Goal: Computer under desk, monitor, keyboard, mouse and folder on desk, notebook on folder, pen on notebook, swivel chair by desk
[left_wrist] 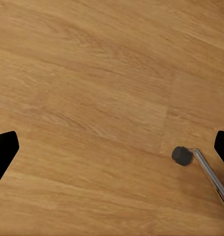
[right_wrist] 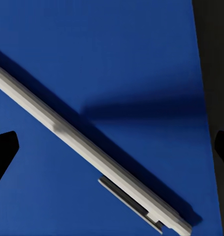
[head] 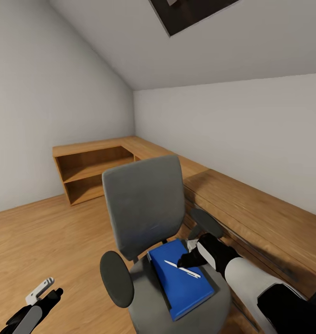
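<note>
We are looking down at the swivel chair (head: 148, 222), where the blue folder (head: 181, 280) is lying on the seat with the white pen (head: 182, 269) resting diagonally on top, and our right end effector (head: 188, 259) is hovering just above the pen with its fingers spread wide and gripping nothing. Our left end effector (head: 49, 290) is hanging open over the wooden floor (left_wrist: 92, 98), near a chair caster (left_wrist: 180, 156). Beyond the chair, a long wooden counter (head: 250, 208) is running along the wall toward an open shelf unit (head: 91, 174).
</note>
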You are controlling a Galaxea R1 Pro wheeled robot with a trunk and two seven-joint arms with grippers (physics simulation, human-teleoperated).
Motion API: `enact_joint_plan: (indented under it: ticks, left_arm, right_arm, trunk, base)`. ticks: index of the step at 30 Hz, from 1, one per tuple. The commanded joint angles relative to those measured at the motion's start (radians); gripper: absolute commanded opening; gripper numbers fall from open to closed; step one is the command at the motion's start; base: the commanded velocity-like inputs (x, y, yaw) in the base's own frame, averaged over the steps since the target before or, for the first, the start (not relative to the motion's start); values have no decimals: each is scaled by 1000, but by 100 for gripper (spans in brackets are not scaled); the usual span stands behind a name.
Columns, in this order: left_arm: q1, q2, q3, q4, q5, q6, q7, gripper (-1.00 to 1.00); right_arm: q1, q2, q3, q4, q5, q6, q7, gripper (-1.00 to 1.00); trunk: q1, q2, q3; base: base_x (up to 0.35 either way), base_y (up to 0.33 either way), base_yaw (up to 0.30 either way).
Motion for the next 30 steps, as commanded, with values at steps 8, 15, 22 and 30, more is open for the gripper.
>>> enact_joint_plan:
  ticks: [8,15,22,30]
  left_arm:
    - [0,0,2,-2,8,4,6,100]
    - [0,0,1,-2,8,4,6,100]
    - [0,-2,8,-7,6,0,9,100]
    - [0,1,28,-7,5,-2,9,100]
  right_arm:
    - [-1,2,3,4,4,20,5,100]
    - [-1,3,2,5,3,21,7,100]
    - [1,8,2,12,8,16,2,100]
    - [2,17,3,20,11,14,0,100]
  trunk:
    - [0,-1,-1]
    - [0,-1,-1]
    - [0,-1,-1]
    - [0,-1,-1]
  base:
    - [0,0,0]
    - [0,0,0]
    - [0,0,0]
    - [0,0,0]
